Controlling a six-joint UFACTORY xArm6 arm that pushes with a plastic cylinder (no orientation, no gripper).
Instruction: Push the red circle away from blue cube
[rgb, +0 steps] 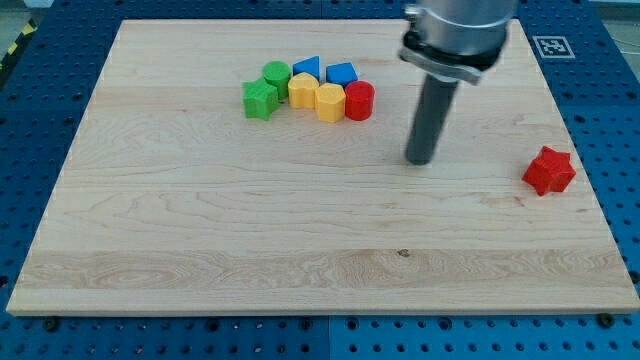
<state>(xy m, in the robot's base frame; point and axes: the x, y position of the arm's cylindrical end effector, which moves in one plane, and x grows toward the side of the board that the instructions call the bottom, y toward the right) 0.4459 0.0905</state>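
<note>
- We see a wooden board (300, 230) filling most of the frame, on a blue pegboard table (40, 60).
- Our rod (430, 120) comes down from the upper right of the frame, dark and straight, under a grey collar at the top edge.
- My tip (421, 160) sits on bare board right of centre, touching no block.
- The tool has no jaws: it grasps nothing, and nothing clings to it.
- A cluster of seven blocks lies in the upper middle of the frame, left of the tip and a little higher.
- The red circle (359, 101) is at the cluster's right end, the block nearest the tip, with clear board between them.
- The blue cube (341, 74) sits just above and slightly left of the red circle, touching it or nearly so; we cannot tell which.
- A second blue block (307, 68) lies left of the cube, wedge-like, its shape not certain.
- Two yellow blocks (329, 102) (302, 89) stand side by side, left of the red circle; the nearer one touches it.
- A green circle (276, 73) sits at the cluster's upper left, with a green star (260, 99) just below it at the left end.
- A red star (549, 170) lies alone near the board's right edge, well apart from the cluster, right of the tip and slightly lower.
- A black and white marker (551, 46) shows on the table at the upper right.
</note>
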